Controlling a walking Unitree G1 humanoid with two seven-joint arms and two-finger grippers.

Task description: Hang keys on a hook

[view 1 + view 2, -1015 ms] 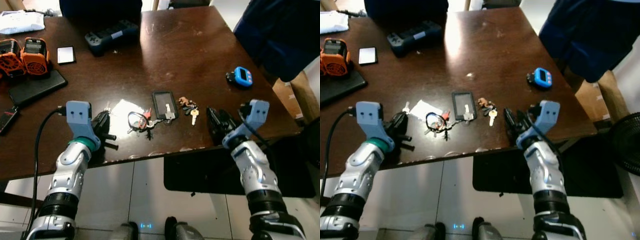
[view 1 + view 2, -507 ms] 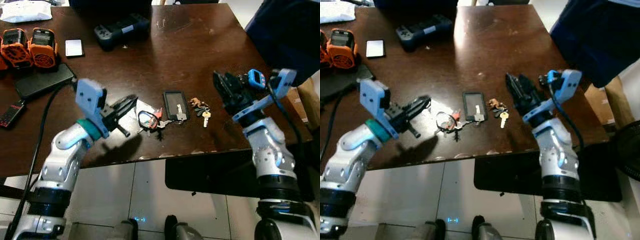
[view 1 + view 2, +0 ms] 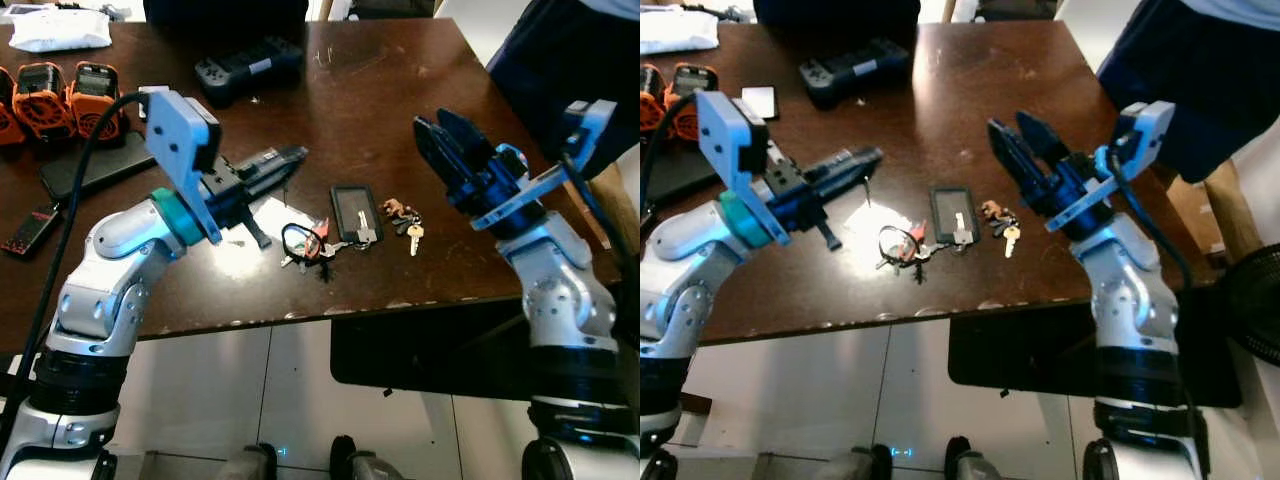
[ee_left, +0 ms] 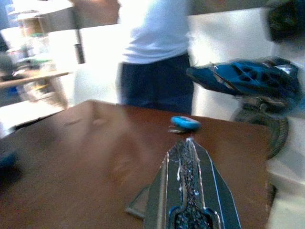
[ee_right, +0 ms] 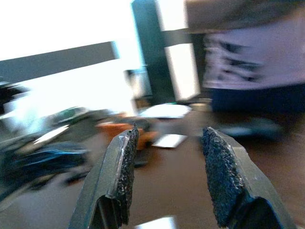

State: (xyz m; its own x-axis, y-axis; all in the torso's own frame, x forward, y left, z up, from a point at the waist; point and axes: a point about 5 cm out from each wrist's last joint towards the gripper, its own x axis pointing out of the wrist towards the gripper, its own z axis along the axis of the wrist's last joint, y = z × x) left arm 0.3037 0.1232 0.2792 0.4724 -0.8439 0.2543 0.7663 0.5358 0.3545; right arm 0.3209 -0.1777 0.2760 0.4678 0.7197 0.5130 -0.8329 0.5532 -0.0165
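Near the front edge of the dark wooden table [image 3: 380,110] lie a key bunch on a black ring with a red tag [image 3: 303,242], a black card holder [image 3: 352,213] and a second small bunch of keys [image 3: 404,219]. My left gripper [image 3: 293,158] is raised above the table, left of the keys, its fingers [image 4: 189,186] pressed together and shut. On the other side my right gripper [image 3: 437,137] hovers above and to the right of the keys, its fingers [image 5: 123,174] apart and open, with nothing between them.
A black game controller [image 3: 248,66], orange battery packs [image 3: 62,92], a phone [image 3: 88,164] and a white bag [image 3: 60,29] sit toward the back left. A blue timer [image 4: 185,123] lies near the right edge. A person in dark trousers [image 3: 575,60] stands at the right corner.
Both arms have lifted from the table's front edge and now point over the table. The right gripper still has its fingers apart. The keys lie where they were.
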